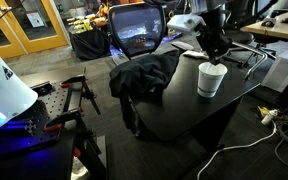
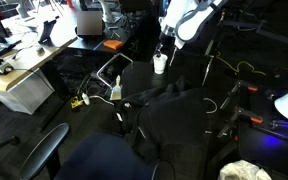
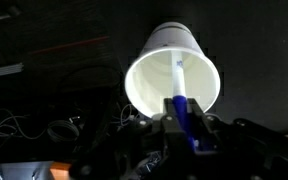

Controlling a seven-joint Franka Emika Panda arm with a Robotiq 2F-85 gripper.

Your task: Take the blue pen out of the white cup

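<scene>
— Where is the pen (image 3: 184, 108)?
— In the cup (image 3: 174, 70). Its lower end is down inside, and it leans up toward the near rim. The blue top pokes out over that rim in the wrist view.
— And the pincer (image 3: 188, 128)?
— Drawn narrow on that blue top, with a dark finger on each side of it (the tips themselves are blurred).
— How does the pen look?
— Thin and straight. It is blue where it is held and paler down inside the cup.
— And the cup?
— White, tapered and upright on the black counter (image 1: 184, 108), near one edge. In both exterior views the pincer hangs straight over its mouth.
— Anything nearby?
— A dark cloth (image 1: 144, 75) lies bunched at the counter's other end, apart from the cup. A mesh chair (image 1: 139, 28) stands just behind it.
</scene>
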